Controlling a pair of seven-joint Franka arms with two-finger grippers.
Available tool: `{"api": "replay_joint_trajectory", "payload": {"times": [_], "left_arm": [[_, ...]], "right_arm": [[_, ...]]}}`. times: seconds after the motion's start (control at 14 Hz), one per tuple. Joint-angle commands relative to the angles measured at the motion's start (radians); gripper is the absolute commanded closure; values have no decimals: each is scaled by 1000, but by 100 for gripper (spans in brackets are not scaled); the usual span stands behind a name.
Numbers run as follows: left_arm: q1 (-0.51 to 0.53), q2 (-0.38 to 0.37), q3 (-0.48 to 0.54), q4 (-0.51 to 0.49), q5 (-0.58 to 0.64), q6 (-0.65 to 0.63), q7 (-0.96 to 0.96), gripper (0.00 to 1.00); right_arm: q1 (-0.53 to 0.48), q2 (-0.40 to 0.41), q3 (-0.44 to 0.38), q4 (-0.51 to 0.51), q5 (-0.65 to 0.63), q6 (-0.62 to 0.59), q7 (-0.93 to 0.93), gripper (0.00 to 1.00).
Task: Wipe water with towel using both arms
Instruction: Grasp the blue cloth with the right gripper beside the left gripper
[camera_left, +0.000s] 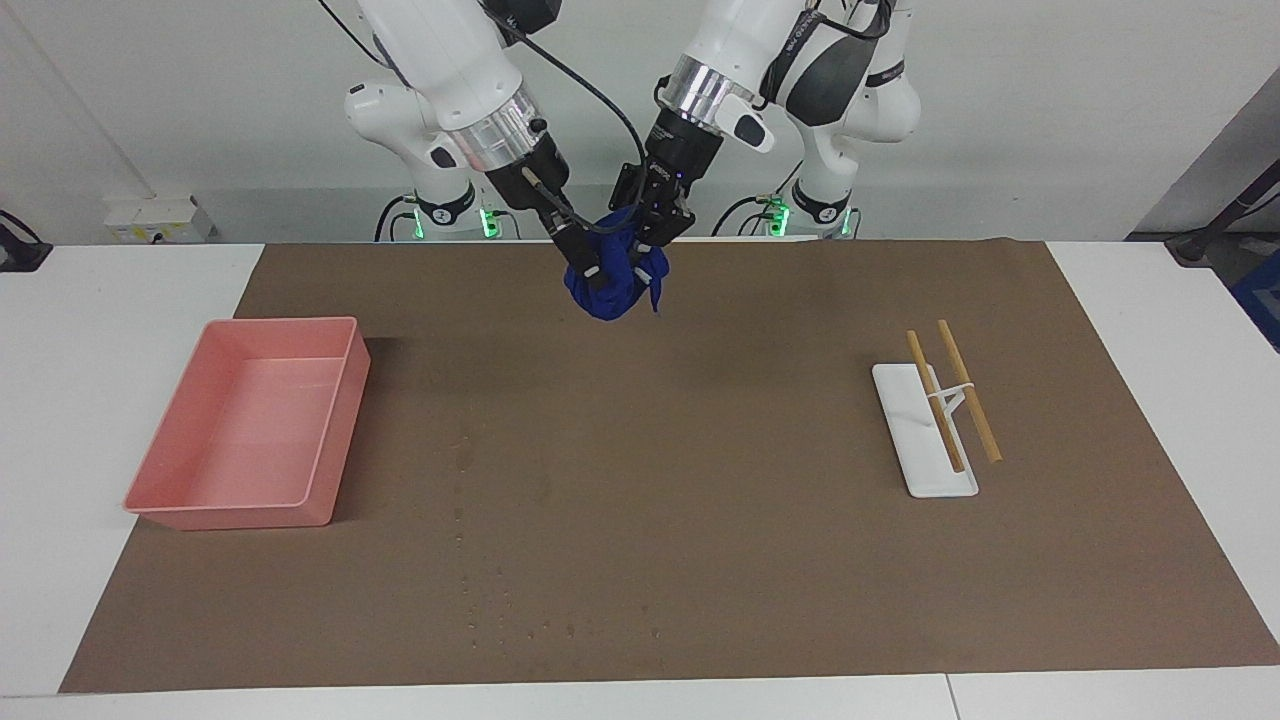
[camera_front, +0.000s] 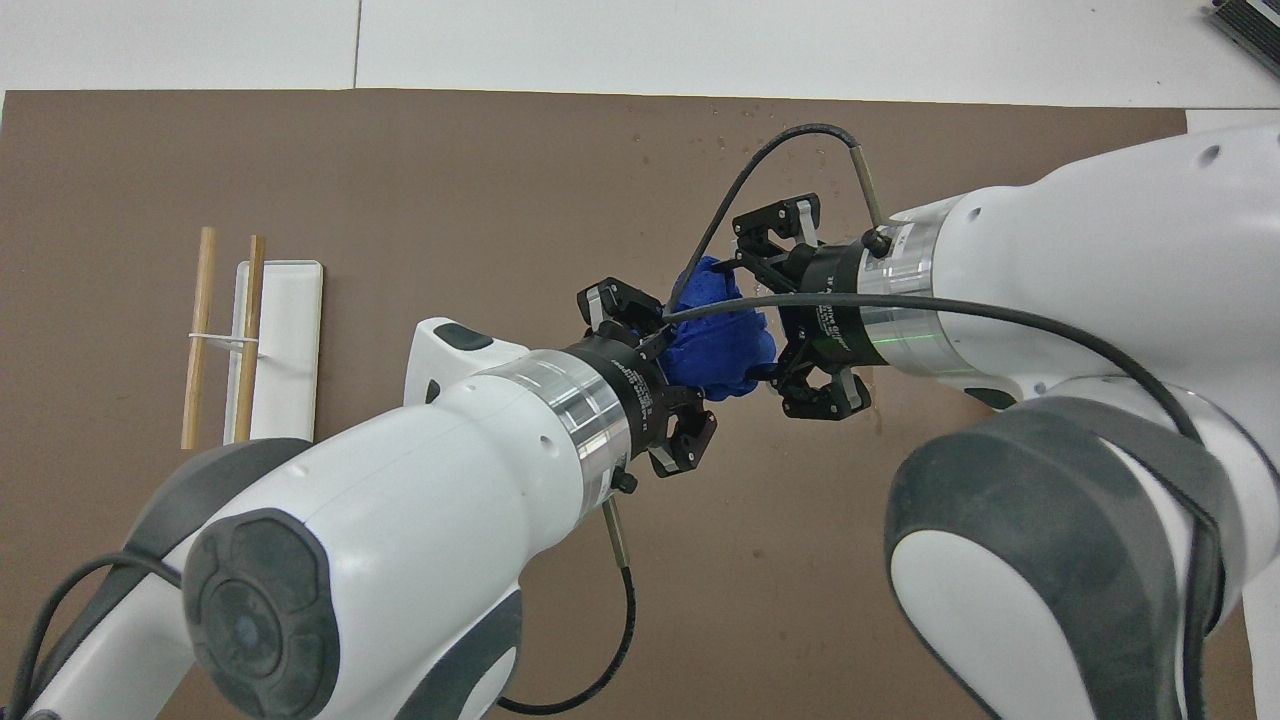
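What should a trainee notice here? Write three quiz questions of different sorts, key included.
1. True or false: the blue towel lies flat on the brown mat.
2. The water droplets sit: A) on the mat, near its edge farthest from the robots; B) in the pink bin; C) on the white tray.
3. Which gripper is shut on the towel?

Key: 1. False: it hangs bunched in the air. 2. A. 3. The left gripper; the right gripper straddles the towel, open.
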Motion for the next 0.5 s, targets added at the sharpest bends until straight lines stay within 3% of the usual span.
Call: {"api": "replay_joint_trajectory", "payload": {"times": [0.0,0.07,0.29,0.36,0.43], "left_arm": [[-12,10,2,29,20,9,-31,100],[-19,10,2,29,20,9,-31,100],[-20,10,2,27,20,12,-31,100],[-20,10,2,27,20,12,-32,100],[-20,10,2,27,20,12,-32,100]], "right_arm": [[5,-37,-2,-70,-15,53,-2,14],[5,-37,-2,-70,-15,42,-4,19],[7,-34,-1,-58,-15,37,0,88],[7,-34,4,-55,-13,33,-2,100],[5,-34,4,-47,-13,18,-2,100]]}}
